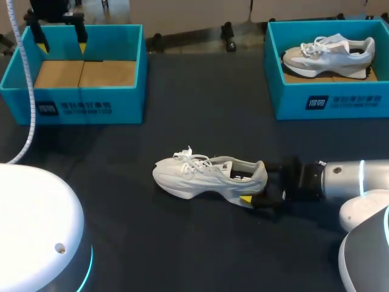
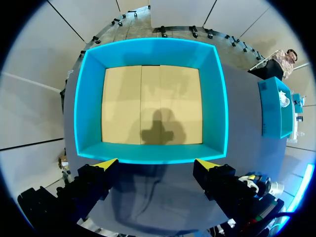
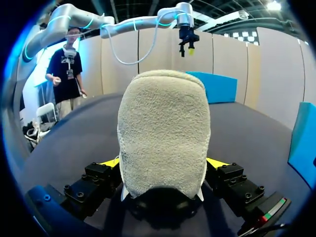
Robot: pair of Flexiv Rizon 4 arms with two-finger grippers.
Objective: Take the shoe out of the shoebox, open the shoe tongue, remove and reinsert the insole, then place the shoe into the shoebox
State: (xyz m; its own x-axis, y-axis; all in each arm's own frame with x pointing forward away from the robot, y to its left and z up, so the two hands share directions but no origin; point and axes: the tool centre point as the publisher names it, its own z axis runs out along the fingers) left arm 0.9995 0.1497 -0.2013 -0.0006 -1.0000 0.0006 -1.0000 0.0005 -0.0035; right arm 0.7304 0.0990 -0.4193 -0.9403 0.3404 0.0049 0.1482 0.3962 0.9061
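Right pincer [image 3: 163, 164] pinches the heel of the shoe [image 1: 206, 176], with one yellow-tipped finger pressed to each side. The shoe rests on its sole near the middle of the worktop [image 1: 182, 249]. Its long axis runs across the worktop, toe toward the left edge and heel toward the right edge, where the right arm comes in. Left pincer [image 2: 155, 165] hangs spread above the empty box [image 1: 18, 73] at the far left corner, well apart from the shoe. The right arm is much the nearer, and the tongue lies ahead of its grip, toward the toe. A second shoe [image 1: 328, 53] sits in another box [image 1: 328, 103] at the far right corner.
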